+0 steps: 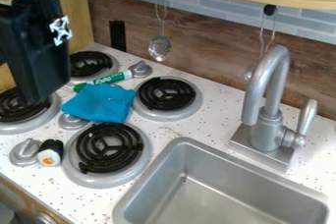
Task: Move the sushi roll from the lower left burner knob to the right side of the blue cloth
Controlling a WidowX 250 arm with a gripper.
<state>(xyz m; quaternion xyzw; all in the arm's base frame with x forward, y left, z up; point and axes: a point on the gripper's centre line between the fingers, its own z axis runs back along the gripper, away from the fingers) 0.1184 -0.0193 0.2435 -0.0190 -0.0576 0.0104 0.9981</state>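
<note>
"Speckled white counter (210, 110). Where's the cloth (98, 102)?"

"Just right of the pincer (46, 88). Whether that's apart or together, I can't tell."

"How would it handle?"

"Light, soft and limp, I'd say; pinch a raised middle fold."

"Counts?"

"One cloth; one marker (113, 78), right of the pincer; one roll (50, 153), below; four burners (164, 94), beneath and rightward; farther right, one sink (230, 166), one tap (266, 132)."

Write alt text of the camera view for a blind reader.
Black robot arm hanging at upper left, near a crumpled blue cloth and green marker among four coil burners. A black-and-white roll sits beside a lower-left knob; a sink and faucet are at right.
</note>
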